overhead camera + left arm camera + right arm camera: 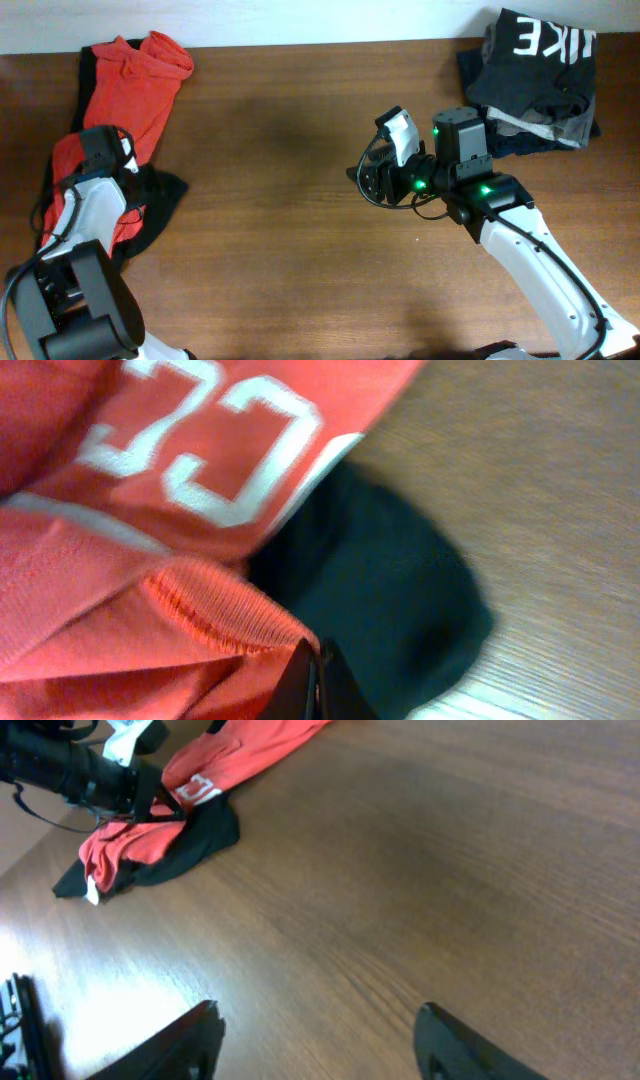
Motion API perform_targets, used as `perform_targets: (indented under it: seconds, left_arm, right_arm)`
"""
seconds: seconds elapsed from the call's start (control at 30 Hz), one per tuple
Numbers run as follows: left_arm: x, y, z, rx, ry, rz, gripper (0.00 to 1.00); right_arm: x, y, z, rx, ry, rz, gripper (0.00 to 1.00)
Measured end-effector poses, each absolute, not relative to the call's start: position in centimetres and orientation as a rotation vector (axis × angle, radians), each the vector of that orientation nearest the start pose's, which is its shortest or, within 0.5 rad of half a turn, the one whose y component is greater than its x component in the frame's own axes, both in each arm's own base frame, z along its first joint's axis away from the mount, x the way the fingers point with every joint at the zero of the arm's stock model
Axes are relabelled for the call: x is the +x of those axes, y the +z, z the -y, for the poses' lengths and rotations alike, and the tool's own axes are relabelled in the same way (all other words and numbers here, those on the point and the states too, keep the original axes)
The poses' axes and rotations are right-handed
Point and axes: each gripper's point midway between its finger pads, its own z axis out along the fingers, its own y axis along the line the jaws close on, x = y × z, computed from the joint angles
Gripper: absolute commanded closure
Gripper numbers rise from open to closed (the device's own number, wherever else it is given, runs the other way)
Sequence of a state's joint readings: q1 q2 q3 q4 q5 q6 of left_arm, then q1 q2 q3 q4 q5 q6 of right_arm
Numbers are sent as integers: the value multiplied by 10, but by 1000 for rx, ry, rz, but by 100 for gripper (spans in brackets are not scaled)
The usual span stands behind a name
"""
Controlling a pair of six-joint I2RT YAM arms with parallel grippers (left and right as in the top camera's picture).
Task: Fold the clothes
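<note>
Overhead: T-shirt point(140, 80) half under left arm point(85, 215)

Finding: a robotics test bench of laboratory type, not a home.

Grounds: two jointed machine arms, the left arm point(75, 215) and the right arm point(545, 265), are stationed at one wood-grain table point(290, 230). Green indicator lights point(437, 131) and exposed black cables point(363, 158) sit just behind the right gripper point(320, 1035). Garments are laid out as work pieces: a red-orange T-shirt point(140, 80) at the left gripper point(318, 685), and a folded stack point(535, 80) behind the right gripper.
</note>
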State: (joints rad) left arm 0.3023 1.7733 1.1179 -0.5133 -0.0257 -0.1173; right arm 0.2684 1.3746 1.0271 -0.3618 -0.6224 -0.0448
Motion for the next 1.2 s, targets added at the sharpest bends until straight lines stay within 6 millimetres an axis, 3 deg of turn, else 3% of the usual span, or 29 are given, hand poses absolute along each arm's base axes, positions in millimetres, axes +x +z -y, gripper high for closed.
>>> perform_targets:
  seconds: [0.1, 0.2, 0.33, 0.4, 0.53, 0.67, 0.77, 0.93, 1.03, 1.2]
  left_arm:
    - [397, 66, -113, -546, -22, -2657, 99]
    - [424, 110, -105, -489, -95, -2577, 99]
    - [457, 200, -91, -376, -131, -2389, 99]
    - [468, 257, -75, -298, -142, -2270, 99]
    - [472, 354, -26, -132, -189, -2061, 99]
    - [471, 423, 28, 14, -257, -1872, 99]
    - [471, 455, 66, 103, -312, -1759, 99]
    - [465, 488, 119, 209, -393, -1614, 99]
    - [458, 513, 142, 252, -433, -1508, 99]
    - [445, 549, 165, 289, -476, -1352, 99]
  right_arm:
    - [344, 208, -197, -668, 812, -2138, 38]
    - [346, 210, -197, -666, 802, -2133, 38]
    - [350, 219, -197, -666, 793, -2112, 38]
    - [352, 225, -197, -654, 793, -2103, 38]
    - [361, 234, -185, -567, 800, -2118, 38]
    - [371, 241, -159, -448, 792, -2149, 36]
    - [373, 248, -143, -389, 796, -2145, 29]
    - [365, 273, -133, -382, 791, -2079, 27]
    - [360, 287, -135, -405, 798, -2031, 26]
    - [356, 303, -143, -460, 845, -1960, 25]
